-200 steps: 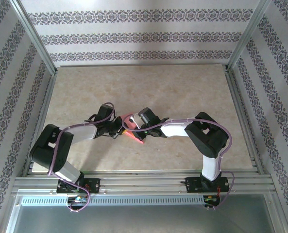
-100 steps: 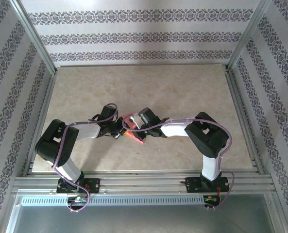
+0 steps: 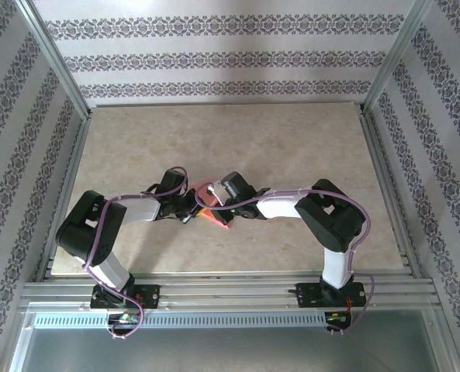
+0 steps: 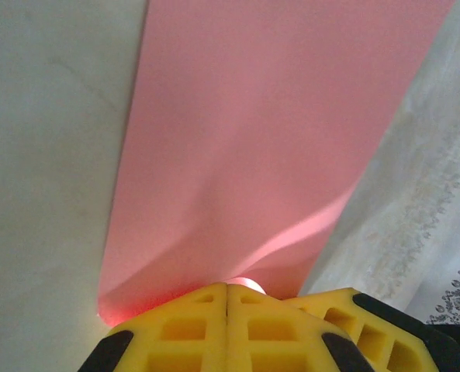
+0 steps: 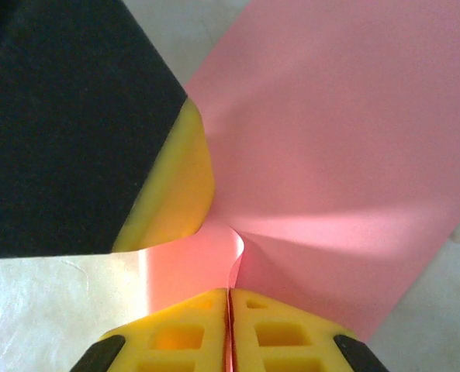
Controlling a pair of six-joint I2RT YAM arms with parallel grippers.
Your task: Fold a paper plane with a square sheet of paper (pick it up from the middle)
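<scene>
**Square sheet of paper (image 3: 212,208) now pinched from both sides**

The left end effector (image 4: 227,288) is clenched on one edge of the sheet, yellow fingers pressed together and pink paper fanning out ahead. The right end effector (image 5: 230,298) is clamped too, nipping a small upright crease, with the left's finger just beside it. Over the last second the left arm drew its elbow inward, then settled; the right arm stayed put. The sheet sits between the two arms, low over the worktop (image 3: 292,147), near its front middle. Both grips look set, so the right one can likely let go and back away.
</scene>
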